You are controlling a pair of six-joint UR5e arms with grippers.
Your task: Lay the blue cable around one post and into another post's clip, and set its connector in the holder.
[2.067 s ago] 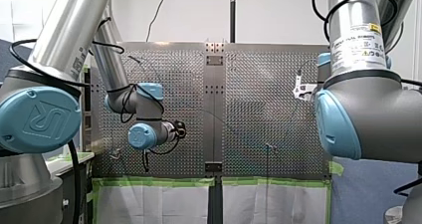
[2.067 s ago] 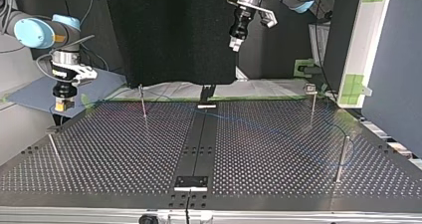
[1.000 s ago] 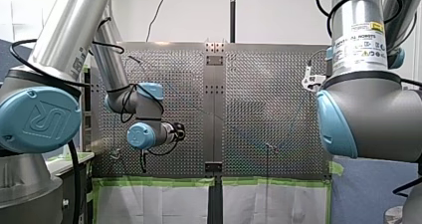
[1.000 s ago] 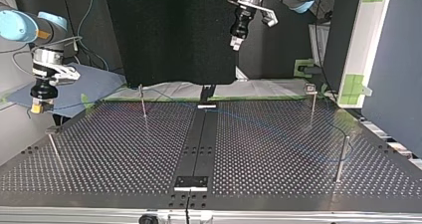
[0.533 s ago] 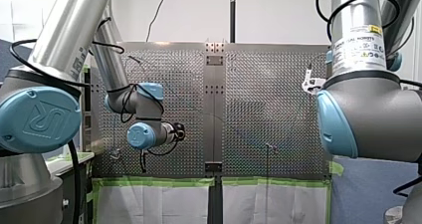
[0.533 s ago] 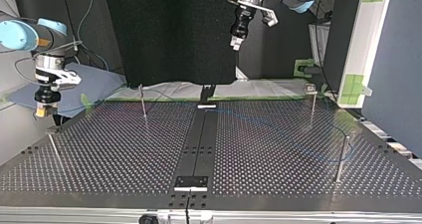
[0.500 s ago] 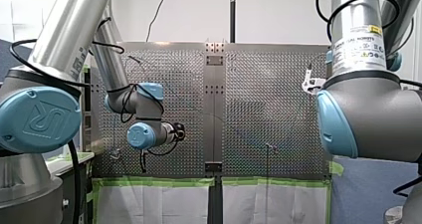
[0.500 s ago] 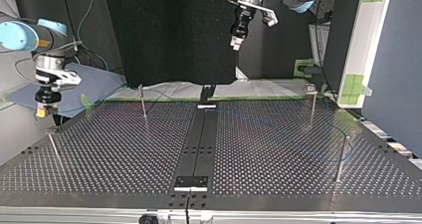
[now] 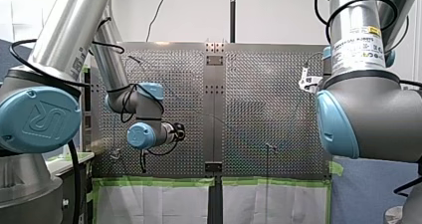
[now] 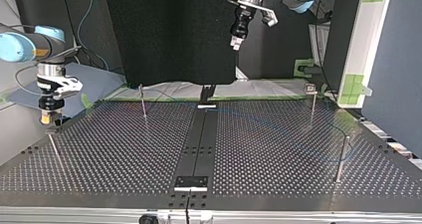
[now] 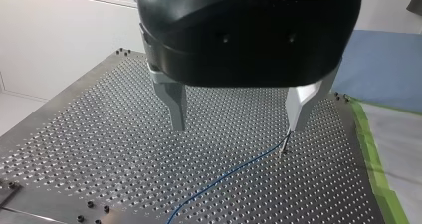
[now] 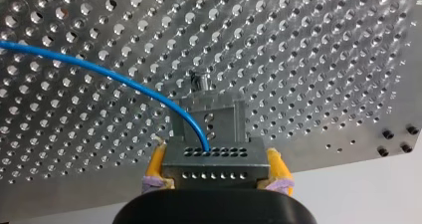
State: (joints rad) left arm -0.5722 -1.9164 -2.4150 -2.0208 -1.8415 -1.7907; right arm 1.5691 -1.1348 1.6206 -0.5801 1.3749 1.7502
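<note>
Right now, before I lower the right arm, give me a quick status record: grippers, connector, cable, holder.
right gripper: shut on connector, yellow pads
left gripper: open, empty, high above table
cable: runs from connector across table; reaches a thin post below left gripper
holder: directly ahead of connector; connector looks not yet seated
</note>
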